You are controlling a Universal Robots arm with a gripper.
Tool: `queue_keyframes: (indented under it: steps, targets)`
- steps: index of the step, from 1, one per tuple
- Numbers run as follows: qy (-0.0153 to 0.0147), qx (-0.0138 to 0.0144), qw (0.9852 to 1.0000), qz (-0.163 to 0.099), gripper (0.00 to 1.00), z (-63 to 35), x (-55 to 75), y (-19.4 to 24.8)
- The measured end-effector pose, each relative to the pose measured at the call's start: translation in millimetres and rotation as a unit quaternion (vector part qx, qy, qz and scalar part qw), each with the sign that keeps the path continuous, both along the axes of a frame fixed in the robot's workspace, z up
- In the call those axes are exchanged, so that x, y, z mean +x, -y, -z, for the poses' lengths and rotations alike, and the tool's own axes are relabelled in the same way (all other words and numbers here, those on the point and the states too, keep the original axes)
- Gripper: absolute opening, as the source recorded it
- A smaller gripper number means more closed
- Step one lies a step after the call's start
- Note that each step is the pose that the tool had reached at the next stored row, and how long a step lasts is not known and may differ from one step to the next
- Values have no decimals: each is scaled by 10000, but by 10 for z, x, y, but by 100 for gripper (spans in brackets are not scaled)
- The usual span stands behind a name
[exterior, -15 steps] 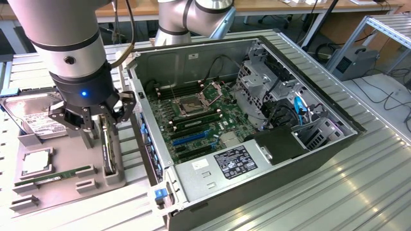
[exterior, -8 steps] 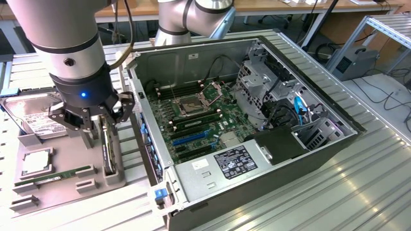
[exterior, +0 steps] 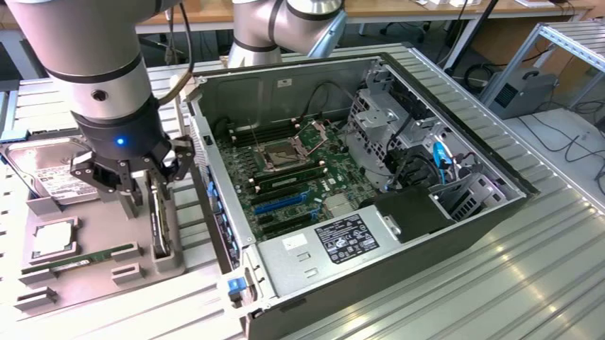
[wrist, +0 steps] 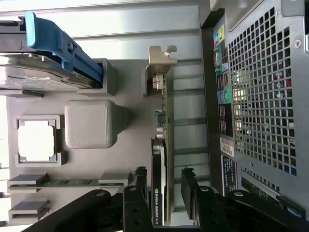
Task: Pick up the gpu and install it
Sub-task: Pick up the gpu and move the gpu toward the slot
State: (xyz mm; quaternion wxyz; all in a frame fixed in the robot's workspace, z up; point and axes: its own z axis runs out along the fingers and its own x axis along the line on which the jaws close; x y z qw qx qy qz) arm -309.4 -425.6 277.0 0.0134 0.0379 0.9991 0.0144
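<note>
Between the spread jaws of the gripper (wrist: 163,180) stands the gpu (wrist: 160,154), on edge in a slot of the grey parts holder (wrist: 128,130), with its silver bracket (wrist: 161,60) at the end farthest from the hand. The jaws straddle the card with a little space on each side and are not yet clamped, so the pick-up appears to be at the closing stage. Freeing the card would likely call for a square grip on its flat faces and a straight pull out of the slot. Close on one side of the hand rises the computer case (wrist: 260,96), leaving only a narrow gap. On the other side, with more room, lie a processor (wrist: 36,140), a RAM stick (wrist: 67,182) and a hard drive (wrist: 29,77).
</note>
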Motion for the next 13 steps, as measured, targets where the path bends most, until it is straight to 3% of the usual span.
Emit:
queue_keyframes:
  steps: [13]
  targets:
    - [0, 0, 10000, 0, 42, 154, -27, -76]
